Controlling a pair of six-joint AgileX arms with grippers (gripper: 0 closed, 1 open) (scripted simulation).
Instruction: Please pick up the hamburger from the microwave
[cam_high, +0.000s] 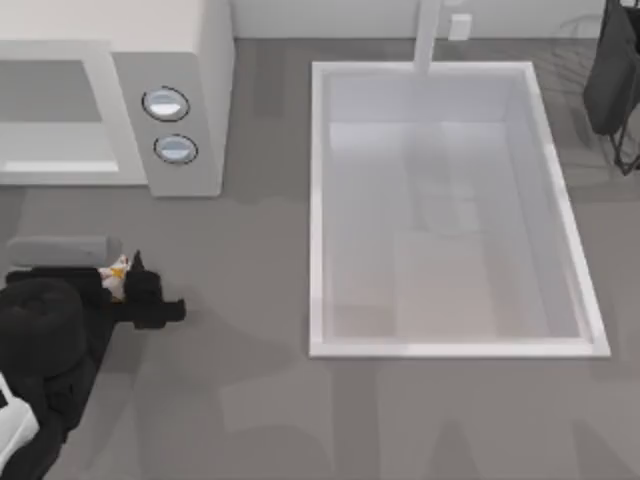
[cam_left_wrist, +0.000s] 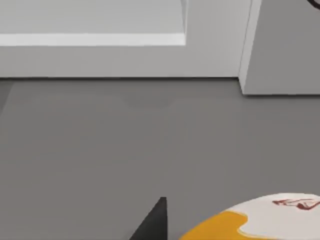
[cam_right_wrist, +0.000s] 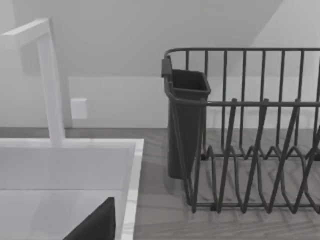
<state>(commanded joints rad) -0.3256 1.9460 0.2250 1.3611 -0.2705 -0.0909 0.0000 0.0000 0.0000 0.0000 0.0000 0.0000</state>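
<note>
Pinching hamburger (cam_high: 117, 272) in left claw (cam_high: 122, 275), outside microwave (cam_high: 170, 110); likely light, soft, crushable: gripping gently across wrapped sides.

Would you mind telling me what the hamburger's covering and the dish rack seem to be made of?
The hamburger, at the left gripper, seems wrapped in paper: a smooth matte white and yellow-orange surface with a small red print. The dish rack looks like dark coated metal wire, given its thin even bars and bent prongs, though plastic cannot be ruled out.

A white sink (cam_high: 320, 200) with its faucet (cam_right_wrist: 50, 80); beside it, seemingly, a dark dish rack (cam_right_wrist: 250, 150).
</note>
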